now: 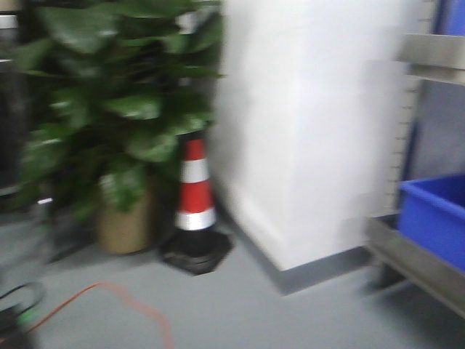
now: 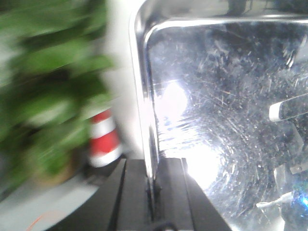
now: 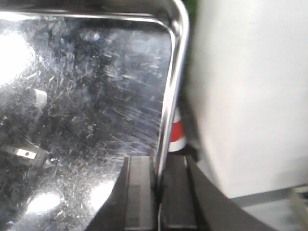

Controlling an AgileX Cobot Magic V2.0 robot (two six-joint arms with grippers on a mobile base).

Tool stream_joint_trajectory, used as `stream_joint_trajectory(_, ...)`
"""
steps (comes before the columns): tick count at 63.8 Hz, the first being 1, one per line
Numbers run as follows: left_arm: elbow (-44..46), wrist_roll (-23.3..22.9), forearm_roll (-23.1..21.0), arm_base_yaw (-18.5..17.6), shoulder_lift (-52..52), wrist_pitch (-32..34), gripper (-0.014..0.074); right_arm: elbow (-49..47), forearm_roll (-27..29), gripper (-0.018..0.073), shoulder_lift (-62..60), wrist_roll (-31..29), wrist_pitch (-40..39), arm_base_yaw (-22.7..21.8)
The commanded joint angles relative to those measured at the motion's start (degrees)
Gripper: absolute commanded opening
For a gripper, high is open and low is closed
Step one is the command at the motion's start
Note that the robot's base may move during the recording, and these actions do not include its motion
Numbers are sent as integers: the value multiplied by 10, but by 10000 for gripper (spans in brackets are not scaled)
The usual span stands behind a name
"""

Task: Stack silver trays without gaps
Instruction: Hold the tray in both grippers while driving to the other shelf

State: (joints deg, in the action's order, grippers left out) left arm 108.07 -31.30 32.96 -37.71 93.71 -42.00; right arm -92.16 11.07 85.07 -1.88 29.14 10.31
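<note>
A shiny scratched silver tray (image 2: 226,106) fills the right of the left wrist view. My left gripper (image 2: 153,192) is shut on its left rim, one black finger on each side. The same tray (image 3: 82,96) fills the left of the right wrist view, where my right gripper (image 3: 160,192) is shut on its right rim. The tray is held up in the air between both grippers. Neither gripper nor the tray shows in the front view. No other silver tray is in view.
A red-and-white traffic cone (image 1: 195,207) and a potted plant (image 1: 123,123) stand on the grey floor beside a white pillar (image 1: 312,123). A steel rack (image 1: 418,265) with a blue bin (image 1: 436,214) is at the right edge. An orange cable (image 1: 109,294) lies on the floor.
</note>
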Motion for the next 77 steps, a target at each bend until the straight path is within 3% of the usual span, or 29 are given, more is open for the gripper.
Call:
stream_joint_trajectory(1, 3, 6, 23, 4, -8, 11, -20, -4, -20, -79, -5, -13, -17, -3)
stream_joint_trajectory(77, 3, 6, 23, 4, -8, 11, -20, -4, -20, -79, -5, -13, -17, -3)
